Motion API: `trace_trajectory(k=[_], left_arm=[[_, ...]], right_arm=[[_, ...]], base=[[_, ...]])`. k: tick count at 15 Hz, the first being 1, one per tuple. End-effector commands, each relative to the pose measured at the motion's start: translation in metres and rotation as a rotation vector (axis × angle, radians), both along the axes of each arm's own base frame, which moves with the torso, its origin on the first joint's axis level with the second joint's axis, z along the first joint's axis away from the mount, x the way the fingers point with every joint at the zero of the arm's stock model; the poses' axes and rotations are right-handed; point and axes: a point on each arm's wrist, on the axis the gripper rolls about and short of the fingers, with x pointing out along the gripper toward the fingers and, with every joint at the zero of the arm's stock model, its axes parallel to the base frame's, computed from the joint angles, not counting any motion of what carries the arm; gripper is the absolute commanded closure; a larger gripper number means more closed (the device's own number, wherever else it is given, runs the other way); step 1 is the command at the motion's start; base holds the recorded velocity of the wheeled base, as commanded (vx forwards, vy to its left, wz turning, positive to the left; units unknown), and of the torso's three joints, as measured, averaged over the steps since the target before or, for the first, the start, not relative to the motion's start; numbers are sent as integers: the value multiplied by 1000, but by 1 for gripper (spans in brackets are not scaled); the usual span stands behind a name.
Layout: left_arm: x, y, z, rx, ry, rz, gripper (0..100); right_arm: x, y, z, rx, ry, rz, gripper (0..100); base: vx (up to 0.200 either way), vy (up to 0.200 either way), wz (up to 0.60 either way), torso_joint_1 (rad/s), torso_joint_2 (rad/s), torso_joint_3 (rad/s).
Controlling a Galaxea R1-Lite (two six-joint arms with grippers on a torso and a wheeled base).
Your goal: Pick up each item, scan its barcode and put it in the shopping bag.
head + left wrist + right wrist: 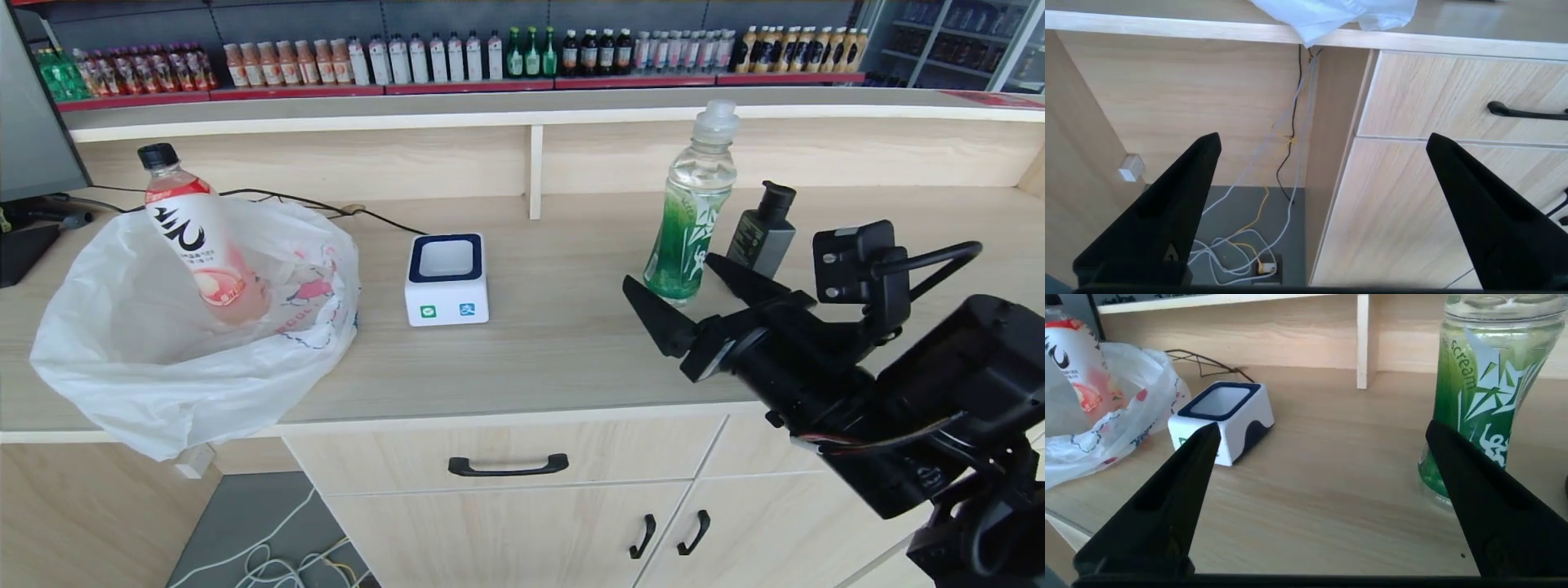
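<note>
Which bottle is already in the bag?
The pink bottle with the black cap, leaning inside the shopping bag. The green bottle and small dark bottle stand on the counter.

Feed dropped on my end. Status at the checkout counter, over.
Left gripper open, low by the cabinet. Right gripper open, short of green bottle; dark bottle beside it. Pink bottle in shopping bag. Nothing between green bottle and scanner.

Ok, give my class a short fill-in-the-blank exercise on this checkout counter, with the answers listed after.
1. The pink drink bottle stands inside the white ____.
2. The top rim of the white barcode scanner is dark ____.
3. The right claw, close to the green bottle, is ____.
Missing words: shopping bag; blue; open.
</note>
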Motion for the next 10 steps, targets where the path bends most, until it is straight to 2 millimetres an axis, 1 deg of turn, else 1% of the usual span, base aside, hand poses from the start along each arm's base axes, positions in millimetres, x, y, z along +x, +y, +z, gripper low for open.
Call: trace_trajectory(k=[1,3,4,7,10], left_arm=[[0,0,0,0,0,-1,0],[0,0,0,0,0,-1,0],[0,0,0,0,0,-1,0],[0,0,0,0,0,-1,0],[0,0,0,0,0,-1,0]], right_arm=[[22,-11,25,2,-13,-93,0],[40,-20,45,-65,19,-162,0],[46,-22,50,-81,44,-183,0],[57,-21,54,-78,76,-248,0],[61,-20,50,-70,92,-281,0]], base=[[0,0,0,0,0,0],[0,0,0,0,0,0],[0,0,0,0,0,0],[0,0,0,0,0,0],[0,0,0,0,0,0]])
